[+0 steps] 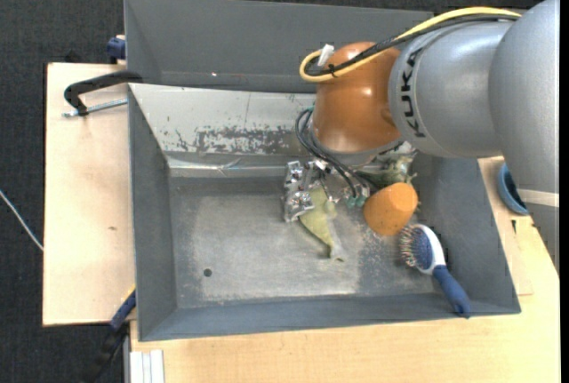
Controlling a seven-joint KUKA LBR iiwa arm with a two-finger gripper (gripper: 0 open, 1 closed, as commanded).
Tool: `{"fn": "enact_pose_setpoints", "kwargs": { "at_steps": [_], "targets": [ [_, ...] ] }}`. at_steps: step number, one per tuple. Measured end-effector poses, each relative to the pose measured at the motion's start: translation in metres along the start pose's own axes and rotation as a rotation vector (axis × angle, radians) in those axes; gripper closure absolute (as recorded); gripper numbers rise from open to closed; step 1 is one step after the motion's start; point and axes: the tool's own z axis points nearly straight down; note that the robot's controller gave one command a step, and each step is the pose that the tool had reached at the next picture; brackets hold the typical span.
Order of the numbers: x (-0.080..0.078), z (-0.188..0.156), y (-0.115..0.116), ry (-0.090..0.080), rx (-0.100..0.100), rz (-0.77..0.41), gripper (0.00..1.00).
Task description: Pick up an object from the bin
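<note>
A pale yellow-green thing [322,230], long and tapered, lies on the bin [222,257] floor just left of the orange ball [389,208]. Its long axis runs on a slant, with the broad end up and away from the ball and the narrow tip pointing down toward the near wall. The gripper [298,193] stands at that broad upper end, left of the ball and touching or nearly touching the thing. Whether the jaws are apart or clamped on it cannot be told. A blue-handled brush [431,259] lies just below the ball.
</note>
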Motion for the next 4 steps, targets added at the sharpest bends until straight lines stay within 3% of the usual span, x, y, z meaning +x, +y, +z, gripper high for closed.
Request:
{"fn": "enact_pose_setpoints", "kwargs": {
  "at_steps": [1, 2, 3, 4],
  "targets": [
    [0.011, -0.176, -0.007, -0.011, 0.004, -0.097, 1.00],
    [0.051, -0.073, 0.053, 0.011, -0.003, -0.229, 1.00],
    [0.015, -0.122, 0.028, -0.005, 0.003, -0.735, 1.00],
    [0.019, -0.100, 0.069, 0.004, -0.002, -0.527, 1.00]
  ]
}}
